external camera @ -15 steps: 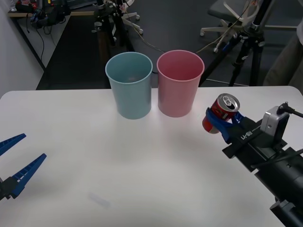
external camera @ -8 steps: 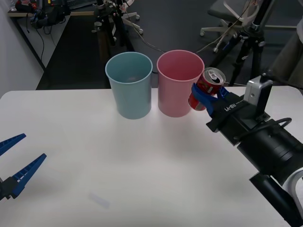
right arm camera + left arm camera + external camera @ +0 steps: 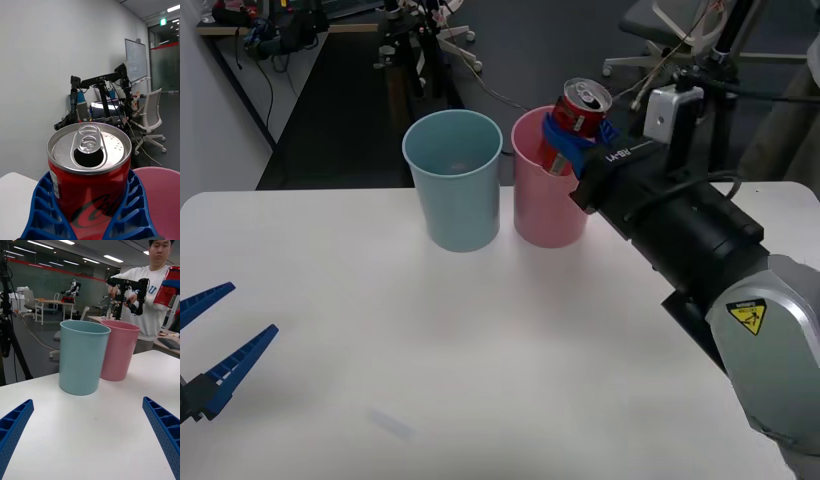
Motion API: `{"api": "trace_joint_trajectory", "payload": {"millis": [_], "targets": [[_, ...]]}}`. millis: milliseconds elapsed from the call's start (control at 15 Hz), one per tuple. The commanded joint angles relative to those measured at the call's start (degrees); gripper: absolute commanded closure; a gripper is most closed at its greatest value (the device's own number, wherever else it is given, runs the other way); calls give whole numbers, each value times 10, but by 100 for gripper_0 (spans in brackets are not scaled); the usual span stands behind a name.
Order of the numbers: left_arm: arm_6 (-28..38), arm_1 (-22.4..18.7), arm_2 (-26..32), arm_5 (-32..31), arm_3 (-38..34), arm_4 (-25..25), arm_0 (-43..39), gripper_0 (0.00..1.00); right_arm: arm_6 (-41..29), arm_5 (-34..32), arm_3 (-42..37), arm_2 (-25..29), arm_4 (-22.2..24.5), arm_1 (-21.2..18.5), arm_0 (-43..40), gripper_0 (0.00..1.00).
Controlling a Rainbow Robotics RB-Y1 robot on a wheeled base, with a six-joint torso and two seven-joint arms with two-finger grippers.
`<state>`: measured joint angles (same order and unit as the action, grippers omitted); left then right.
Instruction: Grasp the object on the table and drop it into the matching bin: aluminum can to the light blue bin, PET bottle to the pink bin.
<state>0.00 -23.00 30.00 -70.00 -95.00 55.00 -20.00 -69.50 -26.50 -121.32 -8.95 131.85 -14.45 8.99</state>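
My right gripper (image 3: 572, 132) is shut on the red aluminum can (image 3: 577, 118) and holds it in the air over the rim of the pink bin (image 3: 552, 205). The can (image 3: 89, 176) is tilted, its silver top and pull tab showing between the blue fingers (image 3: 41, 204). The light blue bin (image 3: 453, 180) stands just left of the pink bin, both upright on the white table (image 3: 480, 340). My left gripper (image 3: 208, 345) waits open well above the table's left edge. In the left wrist view both bins (image 3: 81, 356) stand ahead, and the can (image 3: 168, 288) hangs up to the right of the pink one (image 3: 118, 350).
Both bins sit near the table's far edge. Tripods, office chairs and cables fill the dark floor behind. A person stands in the room beyond the table in the left wrist view.
My right arm has lifted the can from beside the pink bin and carried it up and to the left, so it now hangs above the pink bin's rim. The left arm is still.
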Motion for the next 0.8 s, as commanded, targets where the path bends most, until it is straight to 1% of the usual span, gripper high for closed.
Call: {"api": "trace_joint_trajectory", "payload": {"millis": [67, 200, 267, 400, 467, 600, 800], "targets": [[0, 0, 0, 0, 0, 0, 0, 0, -2, -31, 57, 15, 55, 59, 60, 100], [0, 0, 0, 0, 0, 0, 0, 0, -2, -32, 107, 22, 86, 90, 108, 100], [0, 0, 0, 0, 0, 0, 0, 0, -2, -31, 134, 28, 93, 108, 132, 100], [0, 0, 0, 0, 0, 0, 0, 0, -1, -29, 181, 37, 103, 130, 175, 100], [0, 0, 0, 0, 0, 0, 0, 0, -1, -25, 204, 39, 108, 138, 194, 100], [0, 0, 0, 0, 0, 0, 0, 0, -1, -5, 248, 34, 111, 141, 223, 100], [0, 0, 0, 0, 0, 0, 0, 0, 2, 43, 345, 22, 111, 146, 285, 100]]}}
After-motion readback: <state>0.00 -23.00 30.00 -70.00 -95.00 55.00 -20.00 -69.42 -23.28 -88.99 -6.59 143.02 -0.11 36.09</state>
